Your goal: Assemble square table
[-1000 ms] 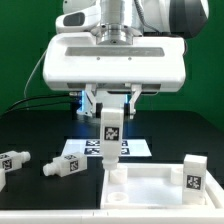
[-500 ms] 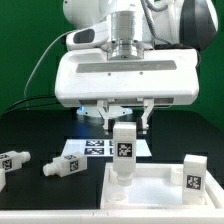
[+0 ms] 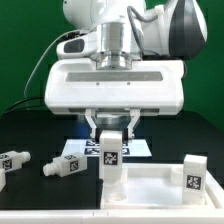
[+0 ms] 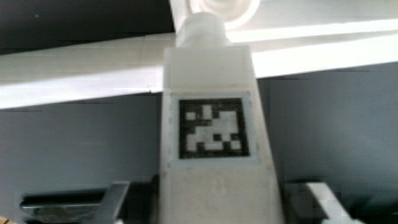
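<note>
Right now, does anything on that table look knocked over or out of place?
Two short white blocky legs lie on their sides at the exterior view's left, apart from the white square plastic slab. They look like loose parts waiting, not a mishap. The pincer grips a third leg upright at the slab's corner.

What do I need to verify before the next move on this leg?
1. Gripper shut on the held leg: ok.
2. Held leg upright, tag facing the exterior camera: ok.
3. Held leg's foot at the tabletop corner on the exterior view's left: ok.
4. Held leg fully seated in that corner: cannot tell, the joint is hidden.
5. Second leg standing at the corner on the exterior view's right: ok.
6. Two loose legs lying apart from the tabletop and the arm: ok.
</note>
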Robot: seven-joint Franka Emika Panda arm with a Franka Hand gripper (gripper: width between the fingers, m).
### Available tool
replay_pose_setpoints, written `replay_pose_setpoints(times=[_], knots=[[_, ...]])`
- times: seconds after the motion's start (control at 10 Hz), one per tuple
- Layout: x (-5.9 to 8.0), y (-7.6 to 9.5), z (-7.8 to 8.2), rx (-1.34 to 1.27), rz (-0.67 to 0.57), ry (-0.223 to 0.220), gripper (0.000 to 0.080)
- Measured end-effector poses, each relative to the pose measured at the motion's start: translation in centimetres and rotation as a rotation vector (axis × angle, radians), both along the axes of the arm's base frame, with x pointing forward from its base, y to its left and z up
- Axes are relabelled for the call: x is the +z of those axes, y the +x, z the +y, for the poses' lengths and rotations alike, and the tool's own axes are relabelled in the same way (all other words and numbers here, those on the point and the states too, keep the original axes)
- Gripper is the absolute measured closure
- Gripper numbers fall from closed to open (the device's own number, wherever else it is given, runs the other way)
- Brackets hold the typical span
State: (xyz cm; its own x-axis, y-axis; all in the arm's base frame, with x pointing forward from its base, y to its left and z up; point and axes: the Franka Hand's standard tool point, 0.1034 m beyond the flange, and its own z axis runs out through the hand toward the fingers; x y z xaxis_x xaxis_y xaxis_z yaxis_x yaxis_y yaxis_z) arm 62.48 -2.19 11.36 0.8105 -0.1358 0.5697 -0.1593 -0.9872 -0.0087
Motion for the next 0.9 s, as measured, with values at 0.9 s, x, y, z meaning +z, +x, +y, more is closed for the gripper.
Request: replay_pose_setpoints(times=[0.9], knots=[[-2.3,-0.7,1.2,0.007,0.01,-0.012,0.0515]])
